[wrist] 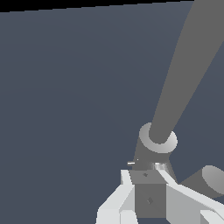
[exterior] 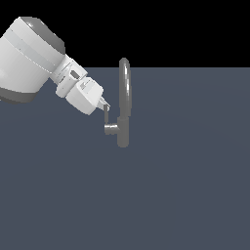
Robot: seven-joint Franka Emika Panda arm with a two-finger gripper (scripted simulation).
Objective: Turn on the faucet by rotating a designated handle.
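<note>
Robot arm: bulky white, reaching in from 10 o'clock of the exterior view toward the tap. Desk: flat grey-blue surface. Faucet: upright near mid-scene, slim grey arched spout above a short cylindrical body. Gripper: at the faucet's 9 o'clock side, tips meeting the handle, a thin lever rising from a horizontal stub off the body. Wrist view: jaws sit on either side of the grey lever block, pinching it.
</note>
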